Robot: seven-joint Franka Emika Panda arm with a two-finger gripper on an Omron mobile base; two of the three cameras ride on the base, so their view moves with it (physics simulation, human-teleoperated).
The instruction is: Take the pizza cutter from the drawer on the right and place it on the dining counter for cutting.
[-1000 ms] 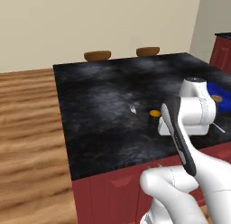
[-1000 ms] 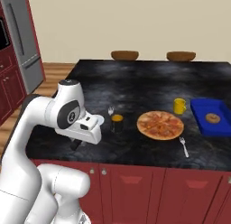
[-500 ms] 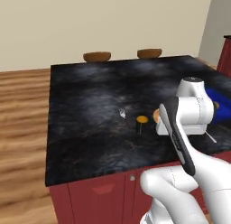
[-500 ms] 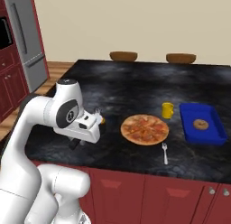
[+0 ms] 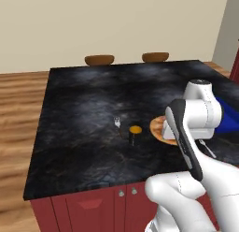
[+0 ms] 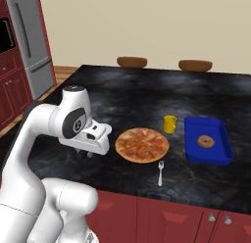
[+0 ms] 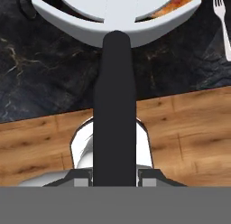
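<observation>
The pizza cutter (image 7: 115, 105) is up off the surface, clamped between the closed finger tips, dark handle running straight away, silver wheel at the far end. The dining counter (image 5: 88, 109), black marbled top on a red base, lies beneath it.

Dining counter (image 5: 84, 109), dark cup (image 5: 135, 134) beside pizza (image 5: 160, 128), 2 stools (image 5: 99, 60)

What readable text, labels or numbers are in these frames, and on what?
None. No lettering shows on the pizza, yellow cup, blue tray, fork, dark cup, refrigerator or dining counter.
</observation>
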